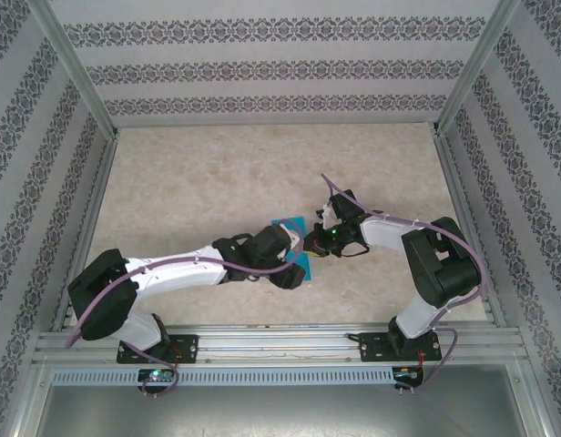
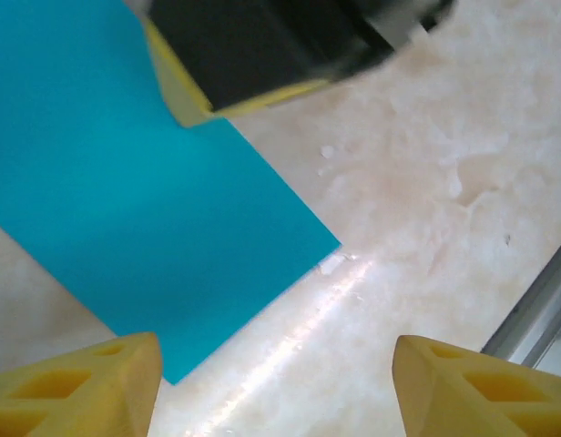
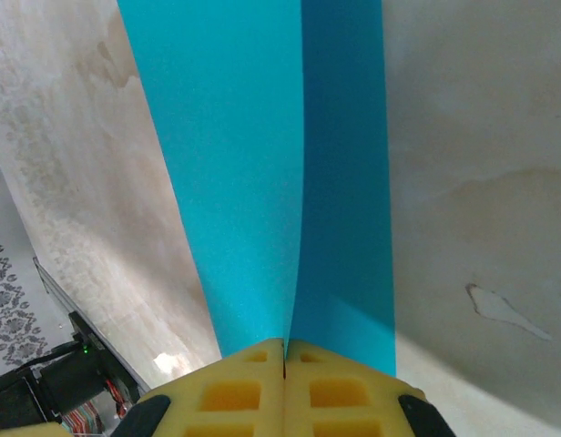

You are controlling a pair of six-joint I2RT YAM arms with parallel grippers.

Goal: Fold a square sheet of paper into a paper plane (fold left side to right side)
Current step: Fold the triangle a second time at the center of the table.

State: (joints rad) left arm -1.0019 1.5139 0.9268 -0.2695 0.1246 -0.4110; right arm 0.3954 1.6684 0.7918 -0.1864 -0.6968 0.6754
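Note:
The square sheet of paper (image 1: 288, 224) is teal-blue and lies mid-table between the two arms. My right gripper (image 1: 319, 244) is shut on its edge. In the right wrist view the yellow pads (image 3: 235, 391) meet on the sheet (image 3: 253, 164), which rises from them in two faces, one lit and one shaded. My left gripper (image 1: 294, 271) hovers open just beside the sheet. In the left wrist view its fingers (image 2: 98, 382) stand wide apart over bare table, with the sheet's corner (image 2: 153, 228) at the left finger. The right gripper's black and yellow body (image 2: 235, 55) sits on the sheet's far side. The paper plane is out of view.
The table (image 1: 198, 191) is beige marble, walled by patterned panels on three sides. A metal rail (image 1: 262, 341) runs along the near edge and also appears as the rail (image 2: 535, 319) close to my left gripper.

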